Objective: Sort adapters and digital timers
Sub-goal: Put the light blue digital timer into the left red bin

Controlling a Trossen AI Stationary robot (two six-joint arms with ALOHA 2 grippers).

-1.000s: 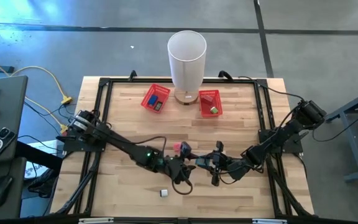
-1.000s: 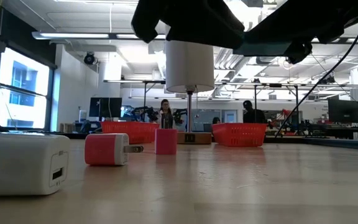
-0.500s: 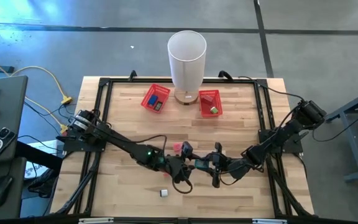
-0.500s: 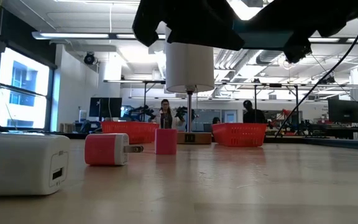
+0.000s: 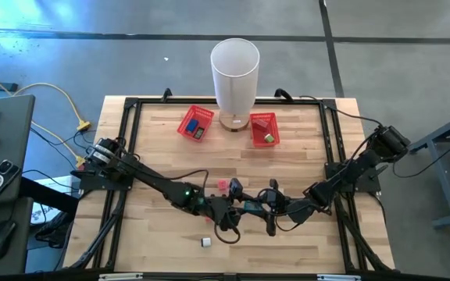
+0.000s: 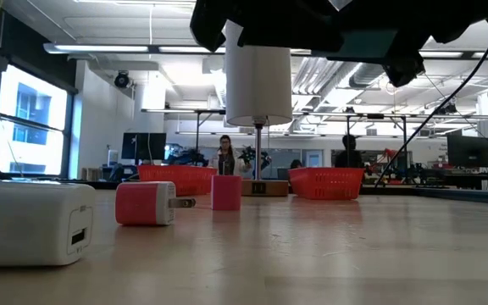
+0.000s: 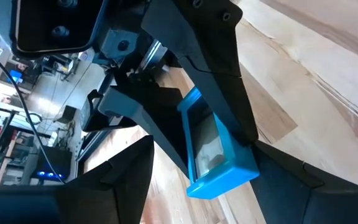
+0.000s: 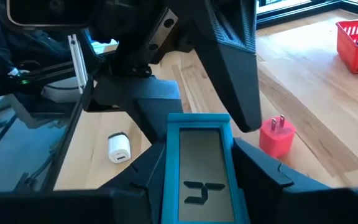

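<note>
Over the last second the right gripper [image 5: 262, 207] has kept its hold, and both sets of fingers now clasp the blue timer [image 8: 199, 171], mid-handover.

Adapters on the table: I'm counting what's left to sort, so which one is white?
The white adapter lying alone near the table's front edge; the other loose ones are pink and lie farther back.

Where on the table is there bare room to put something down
Bare wood lies between the two red baskets and the arms, and in the front right corner. The front middle is crowded: both pincers meet on the blue timer, with pink and white adapters nearby.
</note>
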